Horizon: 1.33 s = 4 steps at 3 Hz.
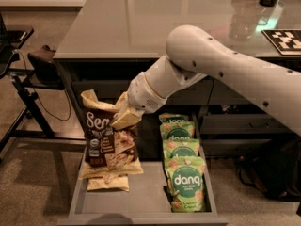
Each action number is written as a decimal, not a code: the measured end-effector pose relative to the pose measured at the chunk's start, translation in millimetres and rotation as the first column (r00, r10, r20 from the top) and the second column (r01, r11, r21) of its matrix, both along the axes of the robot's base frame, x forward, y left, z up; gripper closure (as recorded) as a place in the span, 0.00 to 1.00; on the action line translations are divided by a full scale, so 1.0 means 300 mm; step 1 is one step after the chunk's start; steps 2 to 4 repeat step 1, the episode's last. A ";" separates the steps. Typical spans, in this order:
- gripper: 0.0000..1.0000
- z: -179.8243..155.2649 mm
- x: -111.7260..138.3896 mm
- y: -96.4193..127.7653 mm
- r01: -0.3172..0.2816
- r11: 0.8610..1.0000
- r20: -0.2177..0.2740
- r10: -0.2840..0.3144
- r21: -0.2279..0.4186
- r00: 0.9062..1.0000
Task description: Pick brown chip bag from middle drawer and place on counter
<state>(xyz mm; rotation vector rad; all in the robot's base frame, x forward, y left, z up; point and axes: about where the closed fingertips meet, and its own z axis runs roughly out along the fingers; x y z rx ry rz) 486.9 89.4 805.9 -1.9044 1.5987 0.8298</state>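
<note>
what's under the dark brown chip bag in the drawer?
Another chip bag with a tan end on the grey drawer floor; only its lower edge shows, the dark brown chip bag covers the rest. The gripper holds its top.

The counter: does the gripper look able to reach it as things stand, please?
Probably yes: the gripper, shut on the brown chip bag over the middle drawer, sits just below the edge of the counter, nothing between.
</note>
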 end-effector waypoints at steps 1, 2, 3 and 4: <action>1.00 0.000 0.000 0.000 0.000 1.000 0.000 0.000 0.000 1.000; 1.00 0.000 0.000 0.000 0.000 1.000 0.000 0.000 0.000 1.000; 1.00 0.000 0.000 0.000 0.000 1.000 0.000 0.000 0.000 1.000; 1.00 0.000 0.000 0.000 0.000 1.000 0.000 0.000 0.000 1.000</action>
